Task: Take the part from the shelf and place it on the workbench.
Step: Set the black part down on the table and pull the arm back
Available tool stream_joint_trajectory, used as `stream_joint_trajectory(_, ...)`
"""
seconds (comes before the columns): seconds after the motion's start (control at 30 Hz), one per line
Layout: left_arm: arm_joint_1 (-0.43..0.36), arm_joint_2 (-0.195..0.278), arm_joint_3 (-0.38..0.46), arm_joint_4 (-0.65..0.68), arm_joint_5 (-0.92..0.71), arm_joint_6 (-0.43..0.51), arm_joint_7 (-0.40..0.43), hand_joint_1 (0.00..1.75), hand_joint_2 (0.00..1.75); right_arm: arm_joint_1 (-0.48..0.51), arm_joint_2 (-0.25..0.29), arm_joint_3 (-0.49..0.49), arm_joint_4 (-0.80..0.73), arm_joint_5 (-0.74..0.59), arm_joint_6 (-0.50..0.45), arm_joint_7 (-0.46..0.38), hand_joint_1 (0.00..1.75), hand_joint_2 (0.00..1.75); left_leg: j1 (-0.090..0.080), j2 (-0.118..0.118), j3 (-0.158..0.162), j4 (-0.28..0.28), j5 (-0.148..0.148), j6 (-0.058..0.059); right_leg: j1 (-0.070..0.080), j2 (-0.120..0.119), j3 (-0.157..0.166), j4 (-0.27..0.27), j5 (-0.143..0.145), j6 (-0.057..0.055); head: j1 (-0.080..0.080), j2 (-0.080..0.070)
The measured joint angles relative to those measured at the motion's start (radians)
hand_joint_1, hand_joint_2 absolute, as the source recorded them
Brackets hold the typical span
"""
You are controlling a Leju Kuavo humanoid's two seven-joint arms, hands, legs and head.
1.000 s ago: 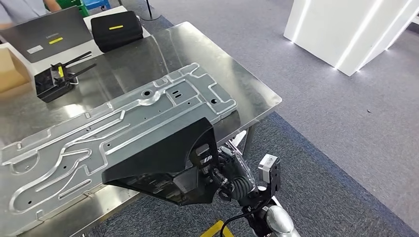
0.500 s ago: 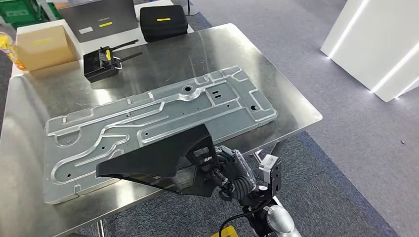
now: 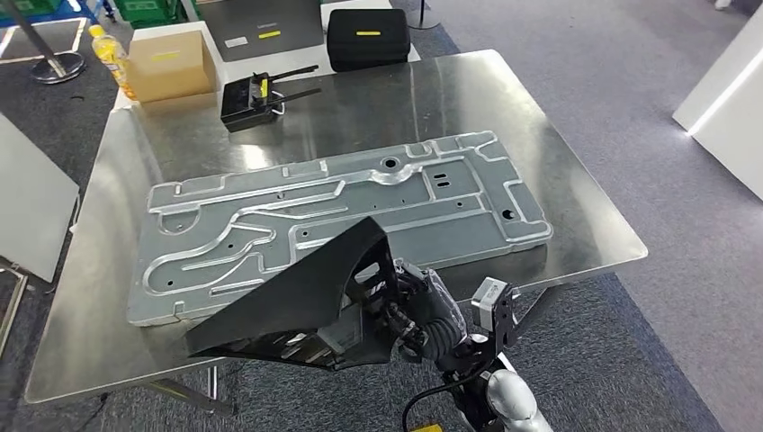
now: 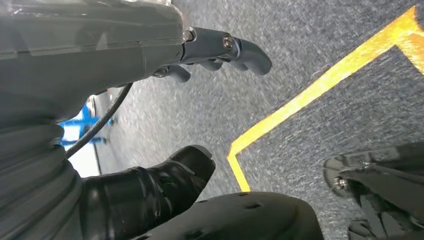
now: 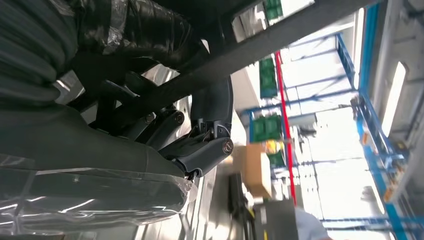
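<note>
The right hand (image 3: pixel 409 310) has its fingers (image 5: pixel 200 150) clamped on the black part (image 3: pixel 297 297), held over the steel table's (image 3: pixel 585 225) near edge. The left hand's (image 4: pixel 125 125) fingers (image 4: pixel 240 47) hang apart above carpet. Beyond lies a grey stamped panel (image 3: pixel 342 211).

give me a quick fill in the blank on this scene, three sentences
1. The black part is held by the robot's ____ hand.
2. The large stamped metal panel lies flat on the ____.
3. The yellow bottle stands beside the ____ box.

Missing words: right; workbench; cardboard
</note>
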Motion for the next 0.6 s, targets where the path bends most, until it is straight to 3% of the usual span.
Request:
stream_joint_trajectory(0.03, 0.001, 0.000, 0.000, 0.000, 0.000, 0.000, 0.000, 0.00, 1.75, -0.001, 0.000, 0.000, 0.000, 0.000, 0.000, 0.003, 1.75, 1.75, 0.001, 0.005, 0.014, -0.026, 0.023, -0.001, 0.000, -0.014, 0.001, 0.000, -0.002, 0.001, 0.000, 0.000)
stream_joint_trajectory(0.13, 0.002, 0.000, -0.001, 0.000, -0.001, 0.000, 0.000, 0.00, 1.75, -0.008, 0.000, 0.000, 0.003, -0.016, -0.003, 0.022, 1.75, 1.75, -0.001, 0.031, 0.118, -0.218, 0.106, 0.005, 0.002, -0.040, 0.007, 0.005, -0.011, 0.013, 0.000, 0.000)
stream_joint_trajectory(0.2, 0.002, 0.000, -0.002, 0.000, -0.003, -0.001, 0.001, 0.00, 1.75, -0.023, 0.000, 0.000, 0.009, -0.042, -0.006, 0.047, 1.75, 1.75, -0.006, 0.036, 0.149, -0.276, 0.115, 0.016, 0.005, -0.049, 0.007, 0.008, -0.015, 0.024, 0.001, 0.000)
stream_joint_trajectory(0.27, 0.004, 0.000, -0.003, 0.000, -0.007, -0.004, 0.002, 0.00, 1.75, -0.057, 0.000, -0.001, 0.024, -0.073, -0.010, 0.080, 1.75, 1.75, -0.008, 0.032, 0.150, -0.280, 0.115, 0.029, 0.005, -0.050, 0.008, 0.009, -0.015, 0.036, 0.001, 0.000)
stream_joint_trajectory(0.3, 0.004, 0.000, -0.004, 0.000, -0.010, -0.007, 0.003, 0.00, 1.75, -0.082, 0.000, -0.003, 0.036, -0.087, -0.011, 0.098, 1.75, 1.75, -0.007, 0.031, 0.151, -0.284, 0.117, 0.035, 0.003, -0.038, 0.005, 0.016, -0.021, 0.041, 0.001, 0.000)
stream_joint_trajectory(0.37, 0.000, -0.001, -0.007, 0.000, -0.015, -0.014, 0.007, 0.00, 1.75, -0.146, -0.002, -0.012, 0.068, -0.117, -0.012, 0.136, 1.75, 1.75, -0.004, 0.030, 0.153, -0.289, 0.121, 0.048, -0.001, 0.000, -0.025, 0.081, -0.061, 0.049, 0.002, 0.000)
stream_joint_trajectory(0.4, -0.004, -0.001, -0.010, 0.000, -0.017, -0.016, 0.009, 0.00, 1.75, -0.180, -0.003, -0.018, 0.087, -0.131, -0.013, 0.152, 1.75, 1.75, -0.005, 0.028, 0.152, -0.289, 0.122, 0.051, -0.001, 0.018, -0.056, 0.145, -0.093, 0.051, 0.002, 0.000)
stream_joint_trajectory(0.47, -0.010, -0.001, -0.015, 0.000, -0.018, -0.018, 0.012, 0.00, 1.75, -0.235, -0.006, -0.033, 0.122, -0.150, -0.013, 0.173, 1.75, 1.75, -0.008, 0.021, 0.150, -0.288, 0.123, 0.056, -0.001, 0.032, -0.123, 0.276, -0.140, 0.052, 0.002, 0.000)
stream_joint_trajectory(0.5, -0.011, -0.001, -0.018, 0.000, -0.018, -0.018, 0.014, 0.00, 1.75, -0.254, -0.007, -0.039, 0.136, -0.154, -0.013, 0.178, 1.75, 1.75, -0.010, 0.015, 0.150, -0.287, 0.123, 0.056, -0.001, 0.033, -0.140, 0.303, -0.137, 0.051, 0.002, 0.000)
stream_joint_trajectory(0.53, -0.012, -0.001, -0.019, 0.000, -0.018, -0.018, 0.015, 0.00, 1.75, -0.269, -0.008, -0.043, 0.147, -0.156, -0.013, 0.181, 1.75, 1.75, -0.011, 0.009, 0.151, -0.286, 0.122, 0.056, -0.001, 0.034, -0.137, 0.288, -0.114, 0.048, 0.002, 0.000)
stream_joint_trajectory(0.6, -0.012, -0.002, -0.021, 0.000, -0.018, -0.018, 0.016, 0.00, 1.75, -0.289, -0.008, -0.047, 0.161, -0.156, -0.013, 0.183, 1.75, 1.75, -0.012, -0.002, 0.153, -0.283, 0.121, 0.054, 0.002, 0.038, -0.085, 0.160, -0.035, 0.036, 0.002, 0.000)
